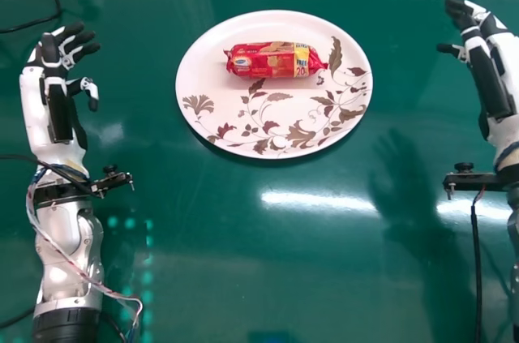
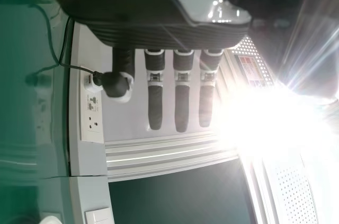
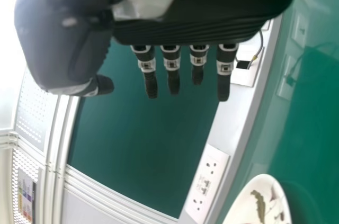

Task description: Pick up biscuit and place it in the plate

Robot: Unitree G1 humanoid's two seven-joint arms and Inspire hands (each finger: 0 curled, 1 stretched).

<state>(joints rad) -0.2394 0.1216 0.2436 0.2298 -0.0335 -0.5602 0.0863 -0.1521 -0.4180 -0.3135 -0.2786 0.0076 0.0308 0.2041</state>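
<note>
Left robot hand relaxed | cylindrical biscuit packet on round floral plate

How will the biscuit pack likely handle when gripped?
The biscuit pack looks log-shaped, so it may roll if nudged on the plate. The glossy red wrapper could be a bit slippery. It keeps a straight, full shape, so probably fairly stiff, though biscuits inside might crack under a hard squeeze.

A glossy red plastic-looking wrapper lies on a smooth, shiny plate above a glossy green tabletop.
</note>
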